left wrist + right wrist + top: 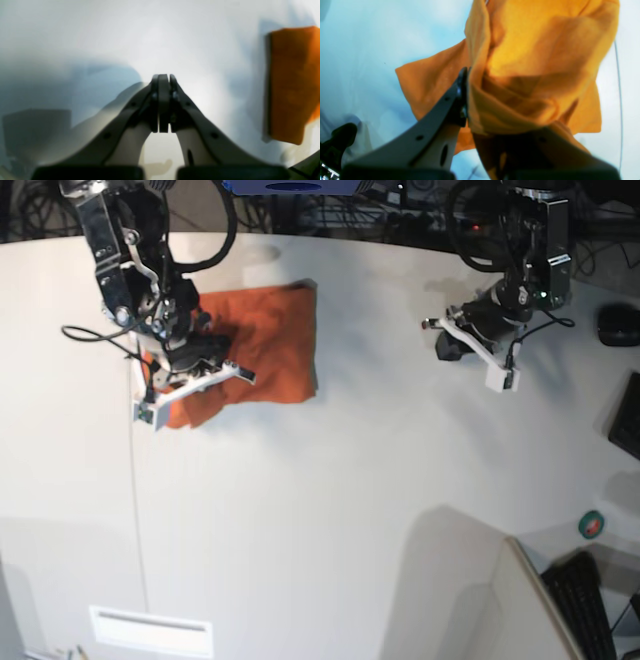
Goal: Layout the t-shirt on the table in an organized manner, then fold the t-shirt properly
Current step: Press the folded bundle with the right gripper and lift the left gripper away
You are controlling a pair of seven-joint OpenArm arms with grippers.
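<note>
Right wrist view: right gripper clamped on bunched t-shirt; left gripper together, well apart from it.

Looks like a robotics lab: a big white bench, tangled cables behind it, a keyboard alongside.

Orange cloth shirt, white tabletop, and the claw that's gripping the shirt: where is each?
Orange soft-fabric t-shirt (270,340), base view: on its flat upper right area.
White smooth table (330,510), base view: on a bare stretch.
Right gripper (467,97), right wrist view: at its fingertips, shut on the shirt.
</note>
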